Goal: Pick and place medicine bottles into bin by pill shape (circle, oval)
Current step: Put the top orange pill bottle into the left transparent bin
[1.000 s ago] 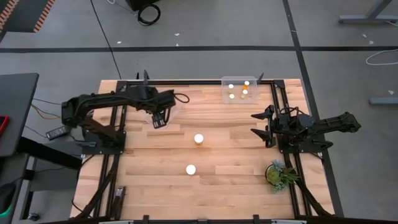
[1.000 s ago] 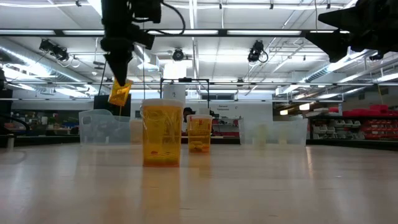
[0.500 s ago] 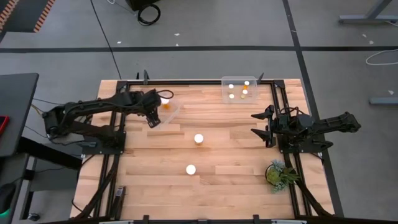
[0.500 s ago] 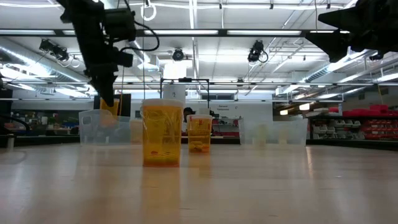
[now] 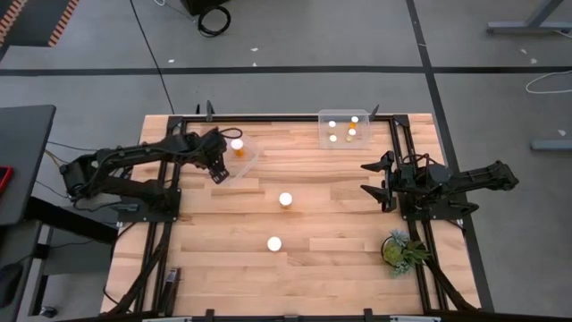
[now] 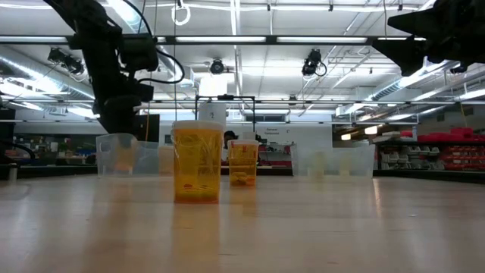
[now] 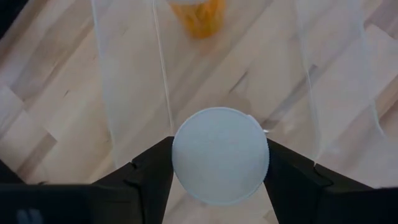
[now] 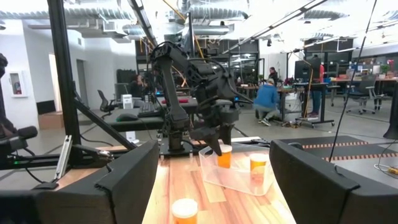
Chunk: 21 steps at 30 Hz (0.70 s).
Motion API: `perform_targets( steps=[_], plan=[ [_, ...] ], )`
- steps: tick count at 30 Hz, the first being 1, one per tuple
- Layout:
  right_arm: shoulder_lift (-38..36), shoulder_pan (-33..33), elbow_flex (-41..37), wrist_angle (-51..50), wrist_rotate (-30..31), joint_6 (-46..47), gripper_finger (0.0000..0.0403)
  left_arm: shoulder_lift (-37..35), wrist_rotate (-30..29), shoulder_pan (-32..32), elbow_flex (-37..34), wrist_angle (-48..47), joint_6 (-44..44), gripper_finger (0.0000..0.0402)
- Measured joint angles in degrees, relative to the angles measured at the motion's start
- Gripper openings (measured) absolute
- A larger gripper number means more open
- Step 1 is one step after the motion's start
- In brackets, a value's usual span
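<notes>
**Left claw holding a bottle in the left bin: risks and blind spots**

Everything here is placed from the clear left bin (image 5: 251, 157), which sits on the wooden table (image 5: 340, 259). Your left gripper (image 5: 218, 167) hangs at that bin's edge, clenched on a white-capped medicine bottle (image 7: 220, 155), with a finger on each side of the cap. A second bottle (image 7: 198, 14) already rests inside the bin.

Risks, as I judge them: the claw sits close to the bin's thin wall, so a release now could tip the bottle against that wall. It could also knock over the bottle inside. If the pill shape was misread, it belongs in the other bin (image 5: 344, 131), well away to the right.

Your right gripper (image 5: 386, 184) waits far to the right, fingers spread and empty. Two loose bottles (image 5: 286, 199) (image 5: 274, 242) stand between the bins and nearer you.

Hard to make out: the cap hides the held bottle's body in the wrist view. No pills' shapes can be read, and no view shows the height above the bin floor.
</notes>
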Motion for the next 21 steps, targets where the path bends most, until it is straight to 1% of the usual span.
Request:
perform_targets(
  steps=[8, 21],
  plan=[
    [0.0, -0.01, 0.0, 0.0, -0.01, 0.0, 0.0314, 0.0, 0.0, -0.22, -1.36, 0.3, 0.07, 0.0233],
    [0.0, -0.01, 0.0, 0.0, -0.01, 0.0, 0.0314, 0.0, 0.0, -0.22, -1.36, 0.59, 1.86, 0.0268]
  ],
)
